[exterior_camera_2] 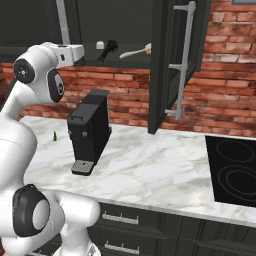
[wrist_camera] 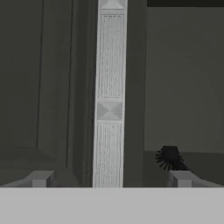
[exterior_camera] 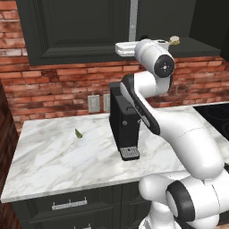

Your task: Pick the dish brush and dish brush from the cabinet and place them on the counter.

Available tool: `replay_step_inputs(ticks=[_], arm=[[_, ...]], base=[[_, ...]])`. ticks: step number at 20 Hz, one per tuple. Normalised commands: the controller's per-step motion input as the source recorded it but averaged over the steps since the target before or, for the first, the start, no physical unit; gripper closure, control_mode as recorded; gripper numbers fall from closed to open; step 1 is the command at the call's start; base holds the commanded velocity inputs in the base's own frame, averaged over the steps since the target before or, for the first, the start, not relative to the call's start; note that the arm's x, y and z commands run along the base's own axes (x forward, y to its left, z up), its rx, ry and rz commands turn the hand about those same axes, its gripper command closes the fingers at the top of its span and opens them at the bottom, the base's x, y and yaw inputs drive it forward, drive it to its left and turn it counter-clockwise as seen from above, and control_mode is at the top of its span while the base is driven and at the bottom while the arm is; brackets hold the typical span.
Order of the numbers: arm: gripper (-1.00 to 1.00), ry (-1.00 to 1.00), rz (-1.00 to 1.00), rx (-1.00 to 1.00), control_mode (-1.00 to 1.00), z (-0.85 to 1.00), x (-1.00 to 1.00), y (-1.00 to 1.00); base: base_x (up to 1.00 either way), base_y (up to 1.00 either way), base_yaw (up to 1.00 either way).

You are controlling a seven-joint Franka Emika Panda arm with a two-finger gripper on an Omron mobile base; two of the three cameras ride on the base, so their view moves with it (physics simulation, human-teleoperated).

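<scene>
I see arm [exterior_camera: 179,129] raised high, hand up at cabinet [exterior_camera: 80,27] lower edge. Cream brush [exterior_camera: 173,41] tan head peeks past wrist. Black coffee machine [exterior_camera: 124,125] stands on marble surface [exterior_camera: 58,161] against brick wall [exterior_camera: 58,89]. Small green bit [exterior_camera: 78,133] lies left of machine.

Black dish brush [wrist_camera: 169,158] — half hidden behind a fingertip [wrist_camera: 181,178]; cream brush [exterior_camera: 173,41] — mostly behind the arm.

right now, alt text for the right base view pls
An open dark charcoal wall cabinet holds a black bristly dish brush and a cream-handled dish brush above a white marble counter. The white arm's open gripper is at the left door's handle; a black coffee machine stands below.
</scene>
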Motion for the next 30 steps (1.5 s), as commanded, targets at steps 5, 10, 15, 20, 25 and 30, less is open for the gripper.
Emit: replay_step_inputs(ticks=[5, 10, 15, 20, 25, 30], arm=[[-1.00, 0.02, 0.00, 0.00, -1.00, -0.02, 0.36, 0.05], [-1.00, 0.02, 0.00, 0.00, -1.00, -0.03, 0.37, 0.07], [-1.00, 0.02, 0.00, 0.00, -1.00, -0.02, 0.38, 0.07], [-1.00, 0.02, 0.00, 0.00, -1.00, -0.02, 0.37, 0.08], [1.00, 0.03, 0.00, 0.00, -1.00, -0.02, 0.34, 0.10], [1.00, 0.01, 0.00, 0.00, -1.00, 0.00, 0.25, 0.07]], base=[[0.00, 0.00, 0.00], [0.00, 0.00, 0.00], [0.00, 0.00, 0.00], [0.00, 0.00, 0.00], [0.00, 0.00, 0.00], [0.00, 0.00, 0.00]])
